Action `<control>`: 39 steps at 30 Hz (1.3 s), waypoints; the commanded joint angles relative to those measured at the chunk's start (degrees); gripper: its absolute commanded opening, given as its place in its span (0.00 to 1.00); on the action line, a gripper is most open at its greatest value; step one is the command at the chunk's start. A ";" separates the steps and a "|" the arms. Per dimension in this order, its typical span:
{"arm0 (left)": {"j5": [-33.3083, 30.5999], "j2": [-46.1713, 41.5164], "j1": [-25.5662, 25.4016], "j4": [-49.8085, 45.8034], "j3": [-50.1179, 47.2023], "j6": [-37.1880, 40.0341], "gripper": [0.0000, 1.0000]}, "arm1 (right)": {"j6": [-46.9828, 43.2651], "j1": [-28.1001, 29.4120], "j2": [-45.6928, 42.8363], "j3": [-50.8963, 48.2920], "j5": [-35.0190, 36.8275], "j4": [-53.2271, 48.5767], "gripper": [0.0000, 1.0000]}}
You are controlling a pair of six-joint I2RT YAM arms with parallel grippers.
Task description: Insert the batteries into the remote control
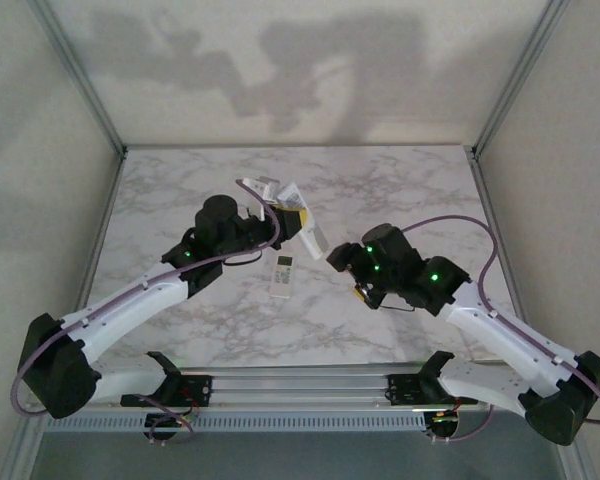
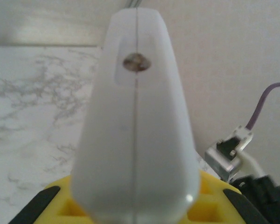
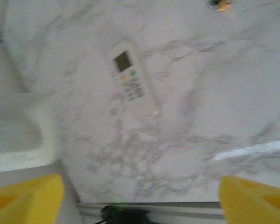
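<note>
Remote control (image 2: 136,140) between the left fingers (image 2: 72,207), above the marble table (image 2: 28,93).

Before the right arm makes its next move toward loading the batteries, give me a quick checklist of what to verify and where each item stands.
1. Grip: the left claw is shut on the long remote, holding it off the table: ok.
2. Free hand: the right claw is open, with nothing between its fingers: ok.
3. Is the battery compartment uncovered and facing the right claw? Cannot tell; the left wrist view shows the remote's front tip.
4. Are the batteries located? Cannot tell; an orange speck at the top of the right wrist view is too blurred to identify.
5. Clutter: the short remote with the display lies flat on the table, apart from both claws: ok.
</note>
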 commanded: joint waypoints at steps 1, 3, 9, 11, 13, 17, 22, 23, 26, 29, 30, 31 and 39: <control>2.18 -0.55 -0.78 7.47 0.44 -3.26 0.00 | -0.96 -0.32 1.31 1.90 -3.46 10.73 0.99; 2.14 -0.75 -0.78 7.06 0.81 -3.80 0.00 | -0.80 -0.48 3.46 3.91 -4.59 12.71 0.99; 2.28 -1.50 -0.78 5.40 1.17 -3.80 0.00 | 0.84 -1.43 7.85 6.28 -6.89 18.13 0.99; 2.13 -1.76 -0.78 4.63 1.08 -3.55 0.00 | 1.25 -1.72 8.07 6.37 -6.37 18.57 0.99; 1.63 -2.01 -0.78 4.65 0.86 -3.59 0.00 | 1.38 -1.92 7.30 6.15 -4.64 17.61 0.99; 2.25 -1.98 -0.78 5.14 0.90 -3.50 0.00 | 1.84 -2.90 4.23 4.57 -1.76 17.49 0.99; 2.85 -1.81 -0.80 4.80 1.48 -3.05 0.00 | 1.59 -3.03 5.05 5.18 -2.75 16.88 0.99; 2.70 -1.97 -0.79 4.67 1.56 -3.15 0.00 | 1.59 -3.04 5.60 5.18 -3.26 16.79 0.99; 1.69 -2.25 -0.78 4.27 1.86 -3.21 0.00 | 1.97 -3.05 6.53 4.77 -4.98 17.47 0.91; 0.91 -2.08 -0.78 3.77 2.21 -3.15 0.00 | 2.42 -3.04 6.22 3.56 -5.41 18.35 0.79; 0.91 -1.97 -0.78 3.76 2.31 -3.25 0.00 | 2.56 -3.04 5.97 3.20 -5.35 18.33 0.76; 0.85 -1.84 -0.78 3.93 2.44 -3.34 0.00 | 2.73 -3.04 5.57 2.80 -5.32 18.28 0.73; 2.36 -1.25 -0.78 4.05 2.66 -2.92 0.00 | 1.97 -3.00 5.53 2.33 -6.57 19.13 0.93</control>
